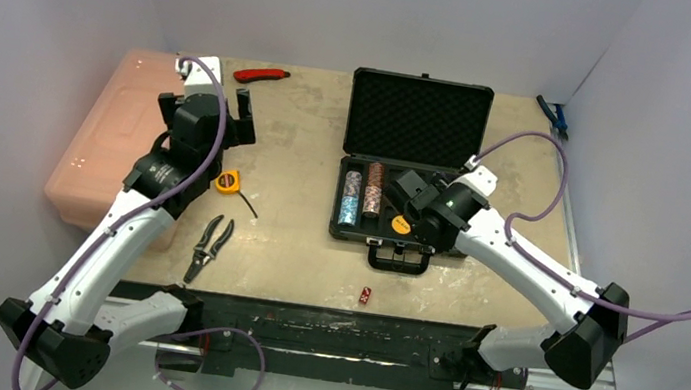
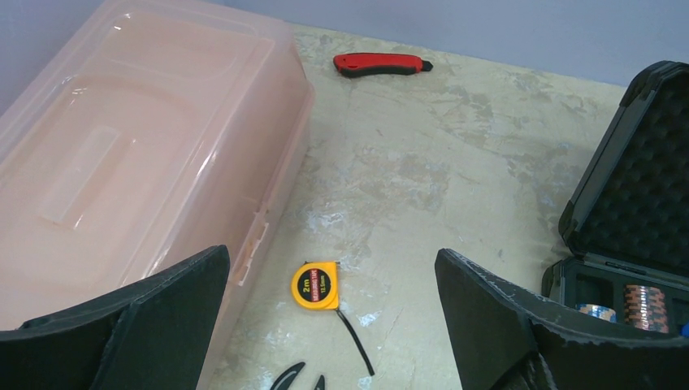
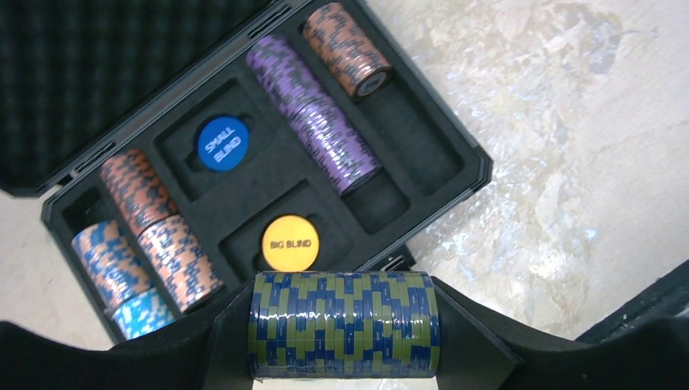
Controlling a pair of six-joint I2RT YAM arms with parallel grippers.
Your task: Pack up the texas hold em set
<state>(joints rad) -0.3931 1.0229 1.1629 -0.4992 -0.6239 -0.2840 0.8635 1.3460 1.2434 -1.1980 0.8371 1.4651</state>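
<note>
The black briefcase (image 1: 419, 114) lies open at the table's middle, lid up. Its foam base (image 3: 455, 175) holds speckled chip stacks: purple (image 3: 315, 122), orange (image 3: 154, 213) and light blue (image 3: 122, 286). It also holds a blue "SMALL BLIND" disc (image 3: 222, 144) and a yellow "BIG BLIND" disc (image 3: 290, 243). My right gripper (image 3: 345, 345) is shut on a green-and-blue chip stack (image 3: 345, 313), held sideways above the case's front edge; it is hidden in the top view (image 1: 409, 201). A red die (image 1: 365, 296) lies on the table in front of the case. My left gripper (image 2: 333, 325) is open and empty above the table, left of the case.
A translucent pink box (image 1: 112, 139) stands at the left edge. A yellow tape measure (image 2: 315, 285) lies below my left gripper, with black pliers (image 1: 208, 248) nearer the front. A red utility knife (image 1: 261, 74) lies at the back. A blue tool (image 1: 554, 115) lies at the back right.
</note>
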